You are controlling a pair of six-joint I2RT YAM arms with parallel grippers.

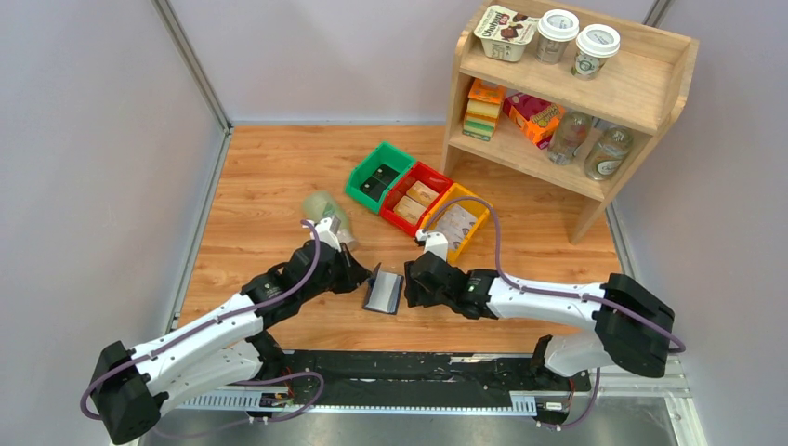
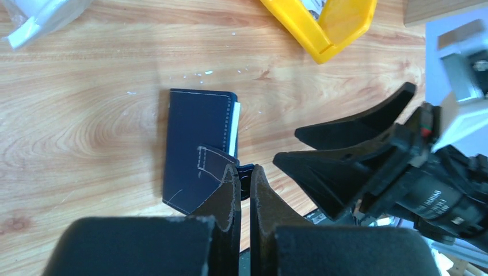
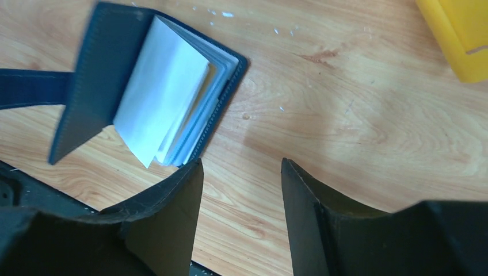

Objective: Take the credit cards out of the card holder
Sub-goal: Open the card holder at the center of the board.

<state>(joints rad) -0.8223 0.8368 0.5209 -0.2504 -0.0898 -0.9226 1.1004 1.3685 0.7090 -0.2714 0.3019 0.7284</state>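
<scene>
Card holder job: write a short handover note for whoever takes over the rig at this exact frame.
Left gripper: shut on the snap tab of the card holder, holding one cover lifted.
Right gripper: open, nothing between its fingers, close beside the open holder.
Card holder: propped open on the table between the two arms.
Credit cards: in the pale sleeves as far as can be seen; none lies out on the table.
Done: holder opened.
Left: pull out every card.
</scene>
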